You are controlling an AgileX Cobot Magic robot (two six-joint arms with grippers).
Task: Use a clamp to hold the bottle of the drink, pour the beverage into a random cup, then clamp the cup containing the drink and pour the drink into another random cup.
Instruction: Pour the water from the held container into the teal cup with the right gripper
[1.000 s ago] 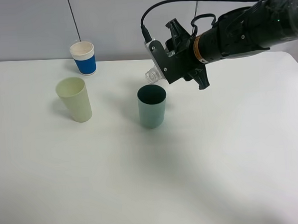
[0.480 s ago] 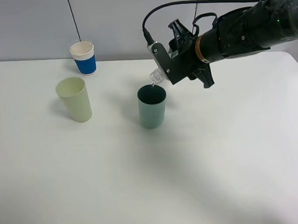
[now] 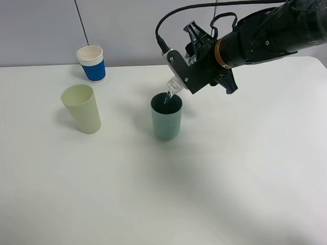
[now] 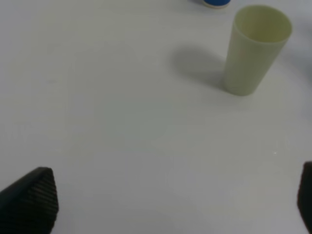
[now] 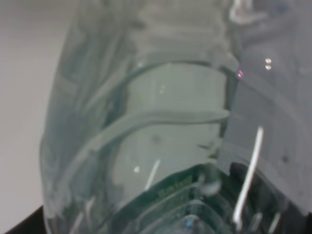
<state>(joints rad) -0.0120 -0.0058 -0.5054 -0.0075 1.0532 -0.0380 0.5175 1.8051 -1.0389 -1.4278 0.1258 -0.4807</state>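
Bottle (image 3: 174,88), tilted neck-down, is clenched in the right clamp (image 3: 180,72) just above the teal cup (image 3: 167,124), its mouth over the rim and a thin stream of beverage (image 3: 167,97) falling inside. Left of the teal cup stands the pale tumbler (image 3: 82,109), and farther back-left the blue-and-white paper cup (image 3: 92,63). The left gripper (image 4: 168,204) hangs spread wide and empty, looking toward the tumbler.

We see the clamp (image 3: 178,78) closed on the small clear bottle (image 3: 173,89), which is tilted mouth-down just above the rim of the upright teal cup (image 3: 167,122), a thin clear beverage (image 3: 167,97) falling into it, while the pale yellow-green tumbler (image 3: 83,110) stands upright well left of that cup.
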